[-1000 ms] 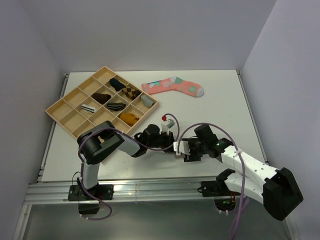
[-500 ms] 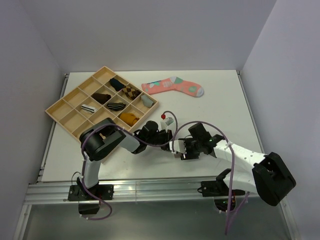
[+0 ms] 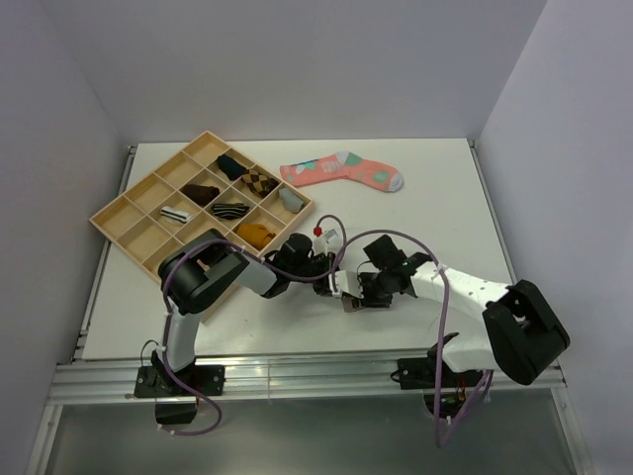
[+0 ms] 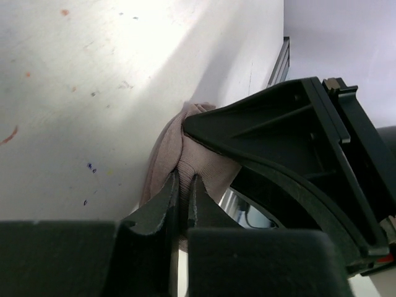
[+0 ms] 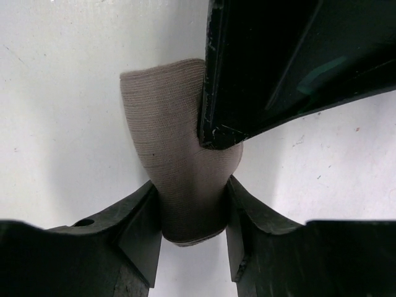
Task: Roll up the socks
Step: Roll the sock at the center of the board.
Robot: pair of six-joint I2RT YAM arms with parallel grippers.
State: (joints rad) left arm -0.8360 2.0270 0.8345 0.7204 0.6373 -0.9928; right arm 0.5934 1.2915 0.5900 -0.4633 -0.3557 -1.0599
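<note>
Since a second earlier, the right gripper, already beside the left gripper (image 4: 184,180), had been lowered a little with its jaws drawn in from a wide spread. Just beyond the arm bases, near the middle of the table (image 3: 455,198), the brown sock (image 5: 167,117) was held between the two. It was pinched in the pressed-together left fingers and hugged on both sides by the right fingers, the fabric waisted between them.

The step in hand was judged to be a regrip partway through rolling, the sock being bunched into a short, thick wad. For the next move, the right grip would need to be firmed before the left pinch was let go, so that the wad was not undone.

Much was hidden. From above, the sock was covered by the grippers. Its cuff and full length were cut off in both wrist views. Whether it was lifted off the table could not be told, and the white sock could not be made out.

Farther back, a tray (image 3: 119,213) with rolled socks in several compartments was seen, and to the right of it a pink sock (image 3: 341,170) laid flat, well apart.
</note>
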